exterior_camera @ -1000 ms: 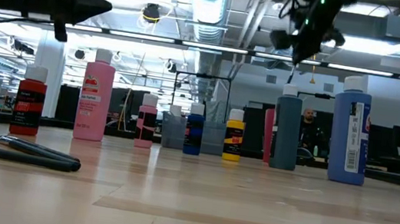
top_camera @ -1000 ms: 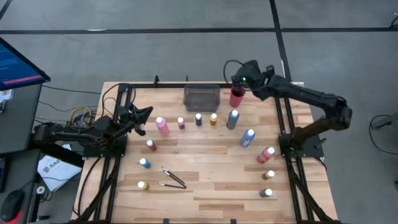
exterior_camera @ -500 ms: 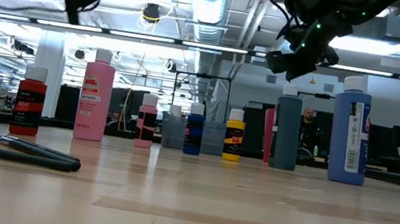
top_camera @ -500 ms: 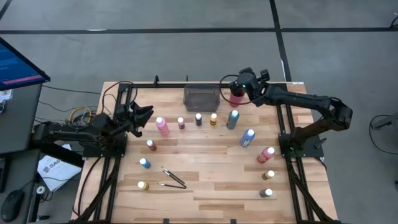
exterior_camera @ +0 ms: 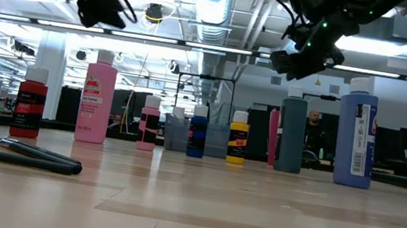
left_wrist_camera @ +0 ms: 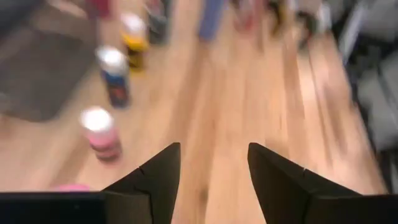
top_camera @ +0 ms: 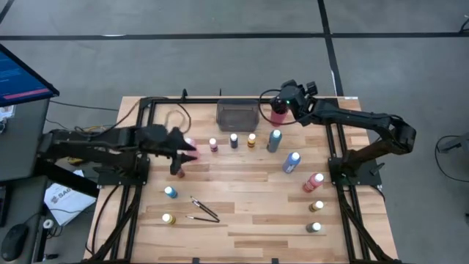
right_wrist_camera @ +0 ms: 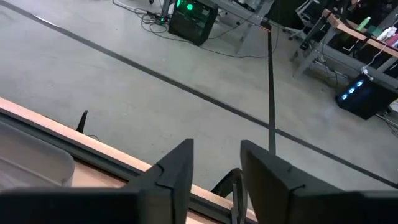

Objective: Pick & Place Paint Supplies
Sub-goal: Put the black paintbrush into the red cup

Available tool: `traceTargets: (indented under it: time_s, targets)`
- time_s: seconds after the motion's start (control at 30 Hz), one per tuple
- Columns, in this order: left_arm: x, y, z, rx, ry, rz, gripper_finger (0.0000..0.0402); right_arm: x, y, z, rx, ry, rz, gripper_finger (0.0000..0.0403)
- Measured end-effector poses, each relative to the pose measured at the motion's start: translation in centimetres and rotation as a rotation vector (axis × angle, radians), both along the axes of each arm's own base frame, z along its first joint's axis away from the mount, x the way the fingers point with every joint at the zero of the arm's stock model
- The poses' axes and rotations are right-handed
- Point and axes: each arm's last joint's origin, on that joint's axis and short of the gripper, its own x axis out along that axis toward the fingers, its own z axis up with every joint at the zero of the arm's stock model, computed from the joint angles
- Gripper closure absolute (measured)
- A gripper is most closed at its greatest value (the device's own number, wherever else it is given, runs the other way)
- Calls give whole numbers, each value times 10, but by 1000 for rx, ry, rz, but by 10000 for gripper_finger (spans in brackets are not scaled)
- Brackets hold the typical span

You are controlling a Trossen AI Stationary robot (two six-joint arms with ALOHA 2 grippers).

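Several paint bottles stand on the wooden table, among them a tall pink one (top_camera: 190, 144), a small pink one (left_wrist_camera: 99, 130), a blue one (left_wrist_camera: 115, 76) and a yellow one (left_wrist_camera: 134, 40). Two dark brushes (top_camera: 204, 210) lie flat near the front. My left gripper (left_wrist_camera: 211, 168) hangs open above the table beside the tall pink bottle, with bare wood showing between its fingers. My right gripper (right_wrist_camera: 216, 165) is open over the red cup (top_camera: 278, 114) at the far edge, with nothing between its fingers.
A grey tray (top_camera: 237, 114) sits at the far edge, left of the red cup. More bottles stand along the right side (top_camera: 314, 182) and the left side (top_camera: 170, 192). Bare wood lies in the middle and at the front right of the brushes.
My left gripper has swung out from the table's left edge toward the right and now hangs over the spot beside the tall pink bottle. My right gripper has come down toward the red cup, then kept still. No bottle or brush on the table has moved.
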Motion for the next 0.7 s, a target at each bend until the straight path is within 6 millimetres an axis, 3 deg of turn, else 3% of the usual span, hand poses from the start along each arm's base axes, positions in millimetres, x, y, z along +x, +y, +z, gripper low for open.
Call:
traceTargets:
  time_s: [0.13, 0.3, 0.47, 0.7]
  targets:
    - [21, -19, -10, 138, 137, -226, 220, 0, 0, 0, -2, -6, 0, 254]
    - [40, -45, -37, 261, 257, -455, 220, 1, 1, 2, 13, -27, 31, 236]
    - [56, -64, -59, 278, 306, -536, 220, 0, 3, 8, 16, -68, 69, 228]
    - [69, -88, -75, 269, 263, -635, 220, -7, 7, 18, -2, -101, 71, 229]
